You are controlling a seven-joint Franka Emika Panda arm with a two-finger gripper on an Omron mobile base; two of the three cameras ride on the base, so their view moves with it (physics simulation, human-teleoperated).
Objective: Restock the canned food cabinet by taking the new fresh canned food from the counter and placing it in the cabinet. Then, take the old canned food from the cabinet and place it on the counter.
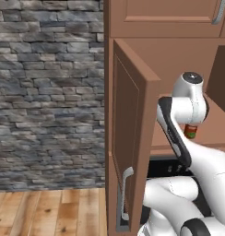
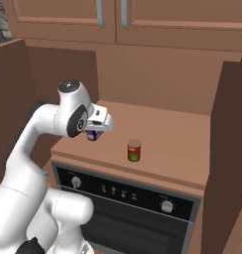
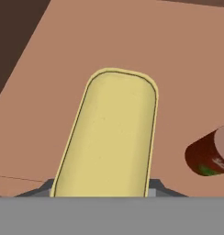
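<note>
The end effector [image 2: 94,133] was clamped on one blue-and-yellow can [image 2: 93,135], holding it just above the left part of the cabinet shelf [image 2: 182,144]; in the hand view the can's yellow top [image 3: 107,137] filled the middle of the picture. One red can [image 2: 134,150] with a green band stood upright on the same shelf, a little to the right of the held can and near the front edge; it also showed in the left base view [image 1: 191,131], partly behind the arm. Two cabinet doors stood open, one on each side [image 1: 128,138] [image 2: 227,149]. Below the shelf sat one black oven [image 2: 128,208] with two knobs.
</note>
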